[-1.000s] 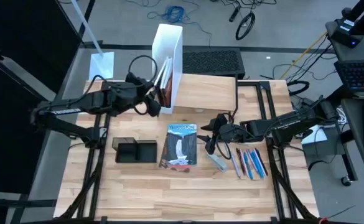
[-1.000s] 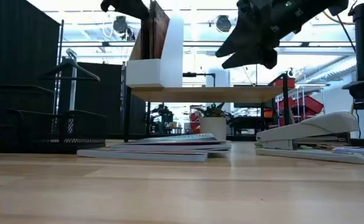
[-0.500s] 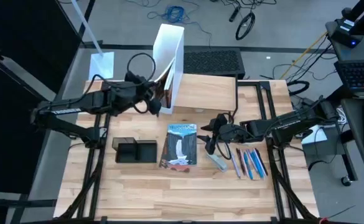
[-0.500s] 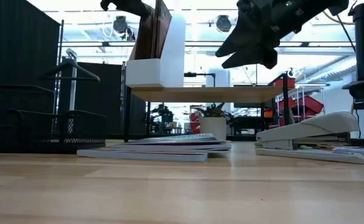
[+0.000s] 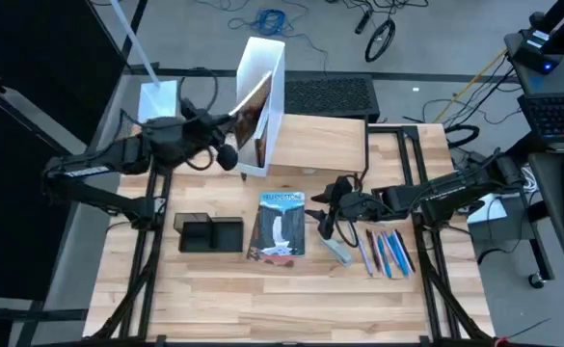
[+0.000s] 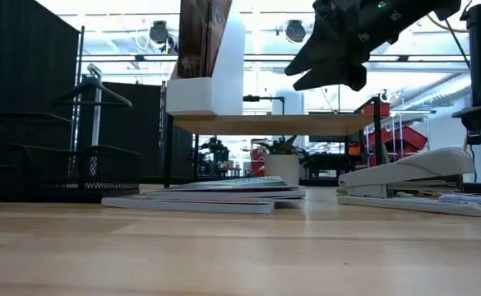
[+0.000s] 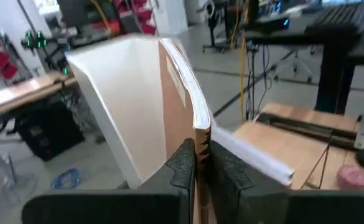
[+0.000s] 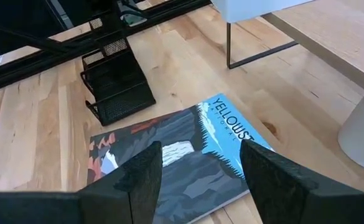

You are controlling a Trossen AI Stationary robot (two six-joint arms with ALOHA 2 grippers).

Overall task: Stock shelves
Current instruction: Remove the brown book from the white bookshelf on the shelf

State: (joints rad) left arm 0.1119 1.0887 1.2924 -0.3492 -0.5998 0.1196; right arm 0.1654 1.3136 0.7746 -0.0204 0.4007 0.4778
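A brown-covered book stands tilted in the tall white file box, which rests on the left end of the shelves' light-wood top. My left gripper is shut on the book from the box's left side; the wrist view shows the book and the box wall. My right gripper hangs open above the Yellowstone magazine, which lies on a flat stack in front of the shelves. In the low view the book rises out of the box. My left gripper pinches the book's edge between its two fingers, one on each cover. The fingers come from the table's left, slanting up toward the box. The book is tilted, and its lower end sits inside the file box.
A black organizer tray sits left of the magazines. A stapler and several pens lie at the right. A small white pot stands under the shelves, beside a thin black leg.
My left gripper has gone up and toward the table's left and far edges, still shut on the book. The book has risen higher in the file box, with its top now leaning out toward the left. My right gripper has kept still.
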